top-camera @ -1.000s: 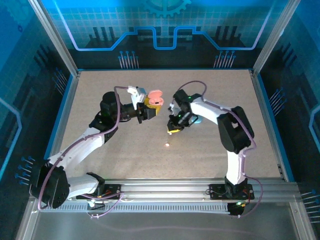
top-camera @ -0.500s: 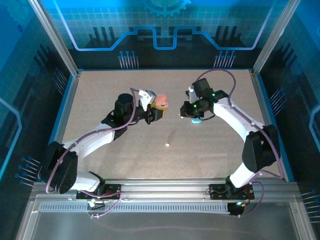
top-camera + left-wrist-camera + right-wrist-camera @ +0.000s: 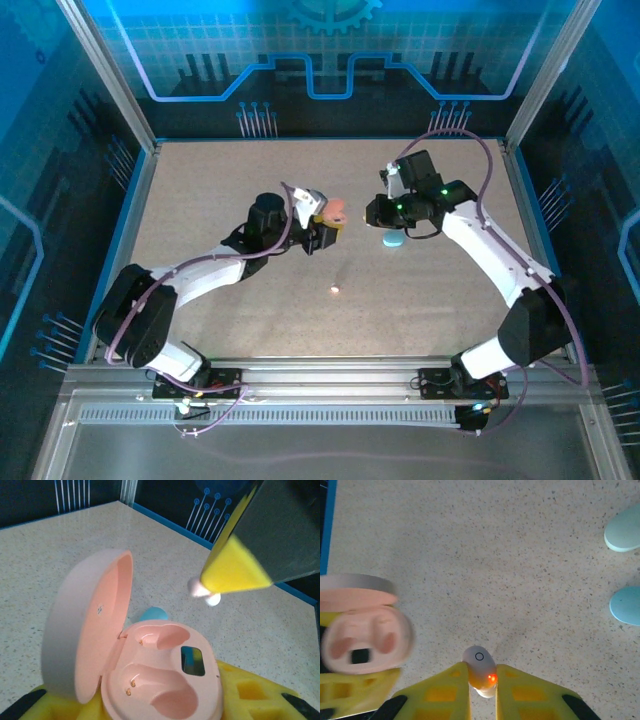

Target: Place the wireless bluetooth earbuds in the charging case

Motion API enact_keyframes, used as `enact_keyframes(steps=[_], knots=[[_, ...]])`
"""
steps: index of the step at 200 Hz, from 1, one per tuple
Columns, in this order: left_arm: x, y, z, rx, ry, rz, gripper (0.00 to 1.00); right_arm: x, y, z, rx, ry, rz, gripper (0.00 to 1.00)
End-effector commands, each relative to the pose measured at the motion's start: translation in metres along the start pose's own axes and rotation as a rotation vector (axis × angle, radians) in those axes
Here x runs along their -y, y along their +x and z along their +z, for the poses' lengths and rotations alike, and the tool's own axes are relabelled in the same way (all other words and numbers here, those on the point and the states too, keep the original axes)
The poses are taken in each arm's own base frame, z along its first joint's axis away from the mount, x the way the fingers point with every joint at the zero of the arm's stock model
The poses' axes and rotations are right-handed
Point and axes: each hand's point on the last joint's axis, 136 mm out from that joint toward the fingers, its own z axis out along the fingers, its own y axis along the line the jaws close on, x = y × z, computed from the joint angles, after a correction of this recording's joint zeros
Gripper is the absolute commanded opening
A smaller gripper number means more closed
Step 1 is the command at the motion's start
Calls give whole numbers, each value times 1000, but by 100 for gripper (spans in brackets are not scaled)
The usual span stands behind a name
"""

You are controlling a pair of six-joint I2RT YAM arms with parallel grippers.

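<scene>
The right pincer [image 3: 482,687] is clenched on 1 earbud [image 3: 479,661], a smooth, pale, egg-shaped piece with a red glow, pinched between 2 yellow foam pads above the speckled, matte tabletop [image 3: 495,555] near its middle. Near it but apart, the left pincer [image 3: 325,230] grasps the charging case [image 3: 165,680], a glossy pink pebble with its lid raised and 2 hollow wells showing. 2 rounded teal cases [image 3: 623,534] lie on the tabletop near the right pincer.
</scene>
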Motion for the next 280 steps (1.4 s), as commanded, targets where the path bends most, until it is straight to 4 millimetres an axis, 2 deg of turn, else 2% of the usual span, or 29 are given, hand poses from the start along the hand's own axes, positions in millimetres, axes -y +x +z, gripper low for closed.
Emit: enact_keyframes(steps=[1, 36, 86, 121, 195, 239, 280], knots=[[7, -18, 9, 57, 19, 35, 32, -15, -11, -23, 53, -47, -2, 18], [14, -22, 14, 81, 50, 57, 32, -33, -13, -29, 69, -103, -33, 18], [21, -26, 13, 109, 81, 77, 32, -59, -9, -25, 39, -190, -78, 18], [24, -28, 12, 115, 96, 85, 32, -70, -10, -24, 39, -215, -111, 18], [39, -35, 7, 151, 165, 113, 32, -56, -13, -16, 41, -132, -139, 18], [38, -40, 5, 182, 160, 110, 32, -54, 0, -9, -19, -137, -142, 18], [39, -44, 3, 202, 154, 123, 32, -54, 5, -14, -38, -133, -190, 19]])
